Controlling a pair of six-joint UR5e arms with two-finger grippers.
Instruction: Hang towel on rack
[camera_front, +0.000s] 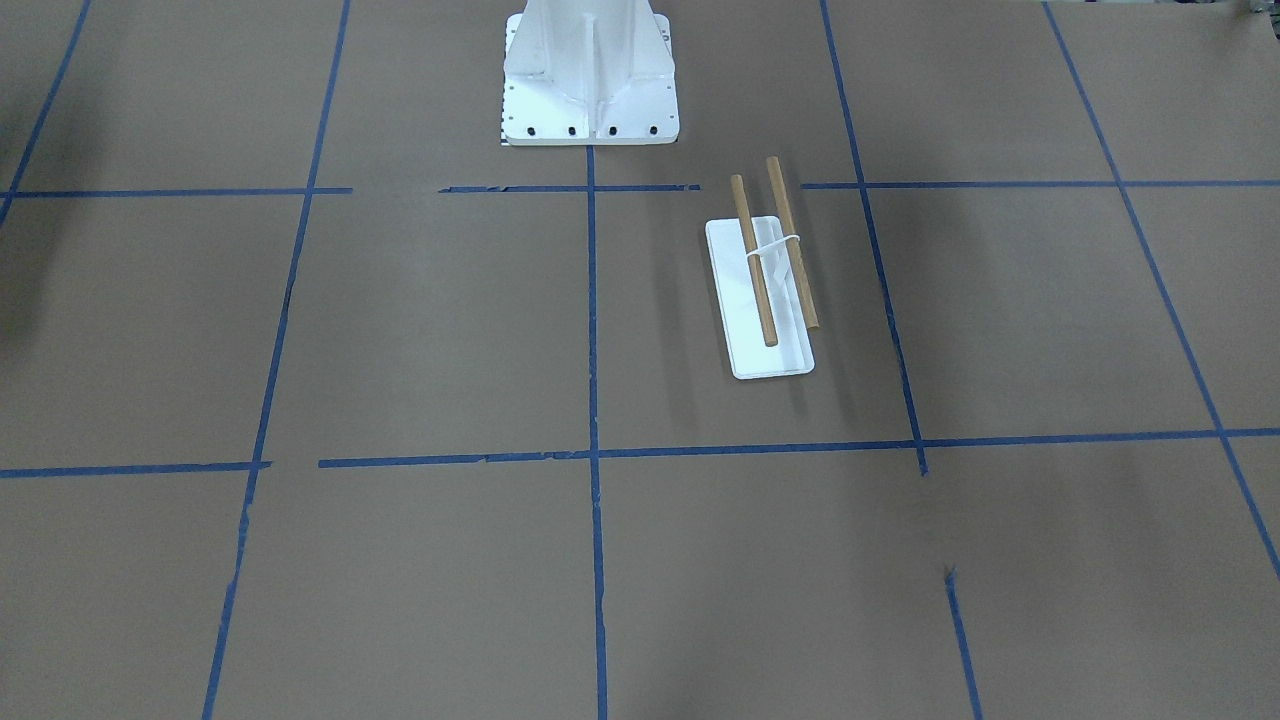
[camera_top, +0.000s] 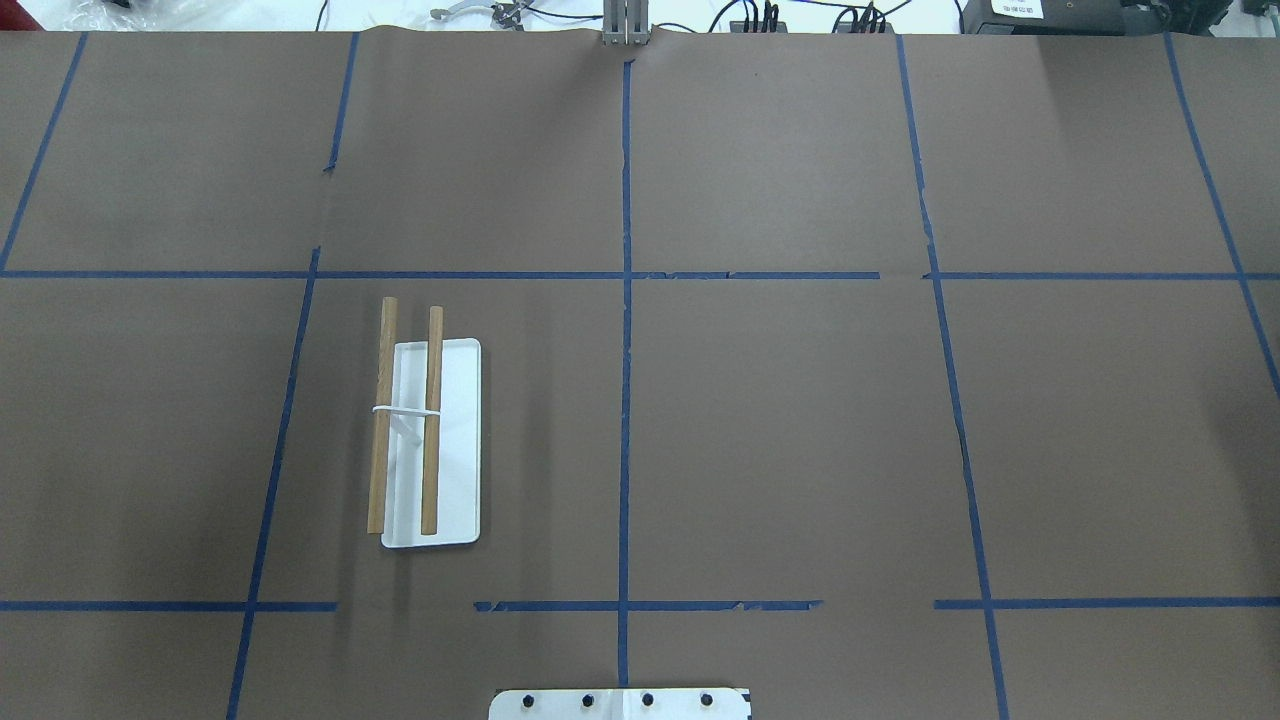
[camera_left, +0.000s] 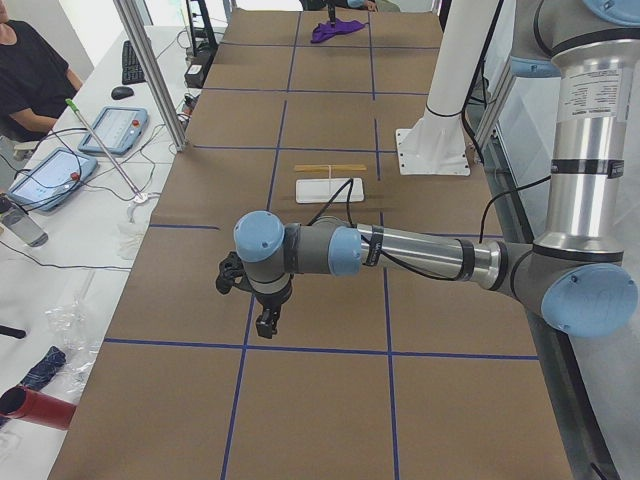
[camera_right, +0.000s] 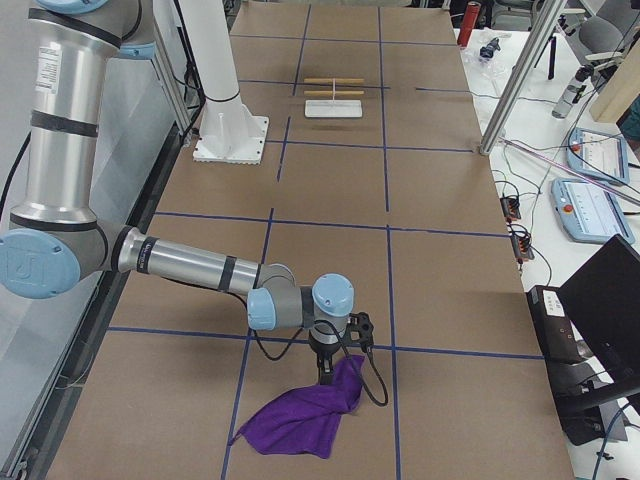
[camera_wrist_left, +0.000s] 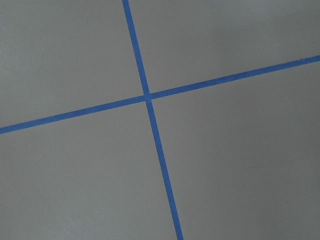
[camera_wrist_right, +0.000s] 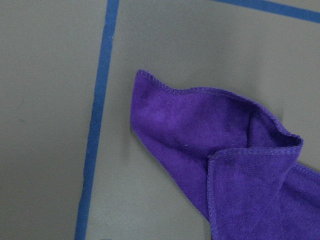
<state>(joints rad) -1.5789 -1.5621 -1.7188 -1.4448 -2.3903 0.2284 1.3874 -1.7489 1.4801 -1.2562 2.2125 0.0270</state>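
The rack (camera_top: 430, 440) stands on the robot's left half of the table: two wooden dowels on white wire over a white tray (camera_front: 770, 362). It shows small in both side views (camera_left: 330, 185) (camera_right: 333, 95). The purple towel (camera_right: 300, 415) lies crumpled on the table at the robot's far right end, and fills the lower right part of the right wrist view (camera_wrist_right: 225, 150). My right gripper (camera_right: 326, 378) points down at the towel's upper corner; I cannot tell whether it is open or shut. My left gripper (camera_left: 266, 326) hangs over bare table at the left end; I cannot tell its state.
The white robot pedestal (camera_front: 590, 80) is bolted at the table's robot side. Blue tape lines (camera_wrist_left: 147, 96) grid the brown table. Metal frame posts (camera_right: 515, 80) (camera_left: 150, 70) stand along the operators' edge. A red can (camera_left: 35, 408) and tablets (camera_left: 50, 175) lie on the side bench.
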